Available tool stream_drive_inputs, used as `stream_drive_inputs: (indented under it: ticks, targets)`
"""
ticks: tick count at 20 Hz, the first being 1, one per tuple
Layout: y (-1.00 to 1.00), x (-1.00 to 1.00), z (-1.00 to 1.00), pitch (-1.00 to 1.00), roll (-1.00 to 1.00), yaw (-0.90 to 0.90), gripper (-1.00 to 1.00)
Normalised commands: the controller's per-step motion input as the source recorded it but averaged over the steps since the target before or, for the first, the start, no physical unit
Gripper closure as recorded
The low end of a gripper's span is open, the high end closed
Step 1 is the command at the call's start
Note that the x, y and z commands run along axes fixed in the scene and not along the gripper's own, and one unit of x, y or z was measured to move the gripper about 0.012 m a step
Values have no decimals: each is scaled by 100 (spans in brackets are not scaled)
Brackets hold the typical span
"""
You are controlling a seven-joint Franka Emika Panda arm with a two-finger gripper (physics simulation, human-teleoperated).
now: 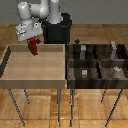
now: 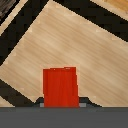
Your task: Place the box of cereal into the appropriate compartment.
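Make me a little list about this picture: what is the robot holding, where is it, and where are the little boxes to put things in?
holding: the hand is shut on the red cereal box
where: lifted over the light wooden tray, at the exterior view's left
compartments: dark divided bin, at the exterior view's right
in the bin: small grey blocks
cereal box put away: not yet

A wooden plank floor [image 1: 100, 32] is filling the background, running behind and beneath both stands in warm brown tones. A light wood tray table [image 1: 33, 65] with raised rims is standing on thin metal legs at 9 o'clock, and a dark compartmented bin [image 1: 98, 64] on similar legs is sitting just beside it at 3 o'clock. Even, diffuse light is falling over the scene, with no walls or windows showing.
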Motion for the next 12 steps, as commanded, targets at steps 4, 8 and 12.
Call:
stream_drive_inputs:
  ticks: [4, 8, 12]
  targets:
    - [12, 0, 100, 0, 0, 0, 100]
    - [75, 0, 0, 0, 0, 0, 100]
    - [100, 0, 0, 0, 0, 0, 100]
